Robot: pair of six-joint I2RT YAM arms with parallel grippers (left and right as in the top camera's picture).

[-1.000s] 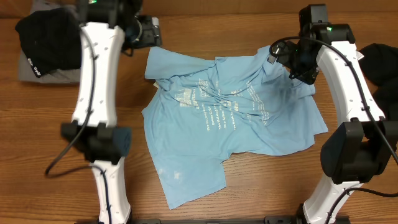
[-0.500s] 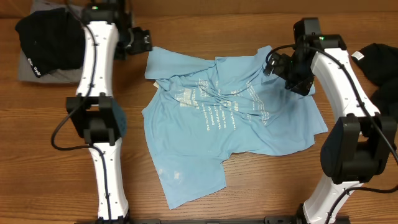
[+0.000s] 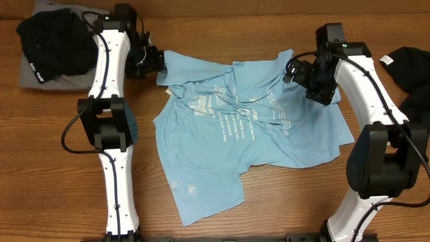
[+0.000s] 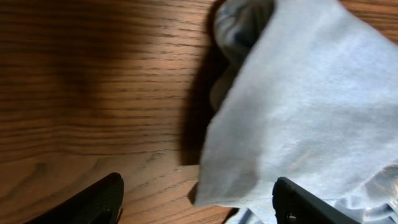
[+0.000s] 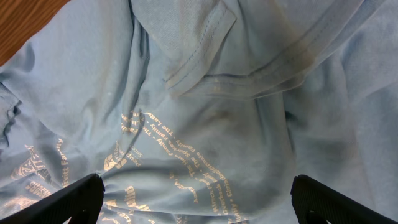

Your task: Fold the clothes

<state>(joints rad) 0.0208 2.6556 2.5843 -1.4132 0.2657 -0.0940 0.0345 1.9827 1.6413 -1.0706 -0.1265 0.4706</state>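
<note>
left gripper (image 3: 156, 62), jaws wide, has swung in to the shirt (image 3: 228, 141) corner; right gripper (image 3: 299, 70), also wide, hovers over the bottom hem, apparently ready to grasp.

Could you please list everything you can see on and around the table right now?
T-shirt: one, light blue with white lettering, crumpled at the table's centre.
Black garment: one, far-left corner, lying on the grey one.
Grey garment: one, beneath it.
Tagged black garment: at least one, white tag, right edge.
Table: one, brown wood.
Left gripper: open, at the T-shirt's far-left corner.
Right gripper: open, over its far-right part.
</note>
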